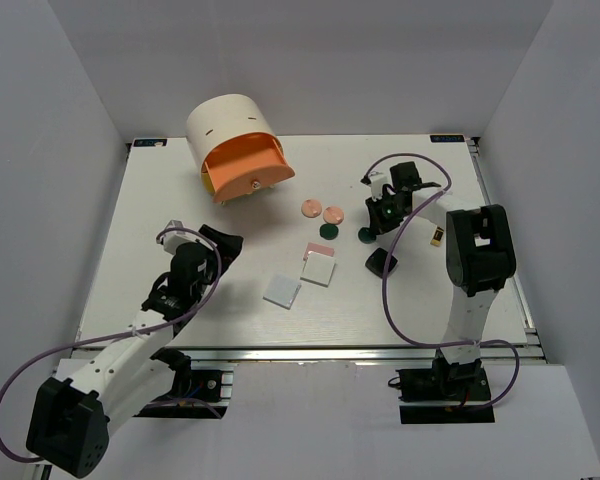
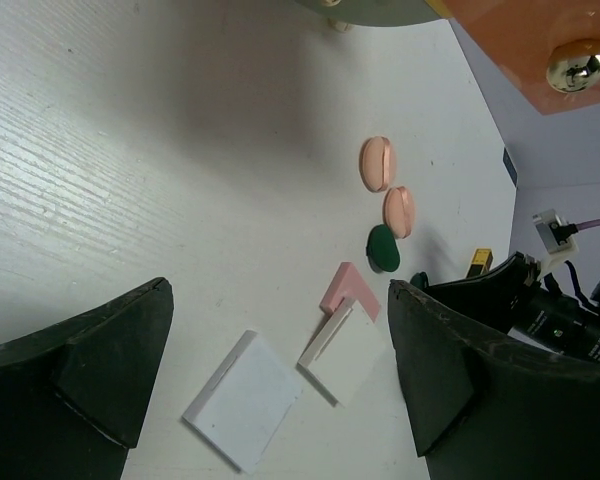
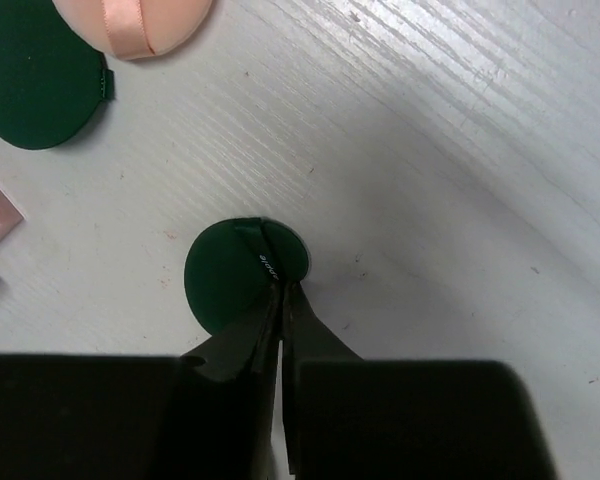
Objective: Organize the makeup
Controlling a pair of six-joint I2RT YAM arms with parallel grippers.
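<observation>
I found the left pincer [image 1: 218, 243] released, jaws spread wide, hovering left of centre over the bench [image 1: 160, 190] and holding nothing. The cream cylinder [image 1: 228, 122] lay at upper centre-left, its orange drawer [image 1: 248, 165] standing open.

Below centre lay one white square [image 1: 282, 290]. Just to its right a second white square [image 1: 318, 270] overlapped the edge of the pink square [image 1: 317, 250]. Above these sat two coppery-pink discs [image 1: 311, 208] [image 1: 333, 214] side by side, with one dark green disc [image 1: 328, 231] just beneath them.

Right of centre, the right pincer [image 3: 280, 287] was clenched on the band across the right-hand dark green disc [image 3: 230, 285], which lay flat on the bench. The black compact [image 1: 381, 263] sat just below it. The black-gold stick [image 1: 436, 236] lay further right, apart.
</observation>
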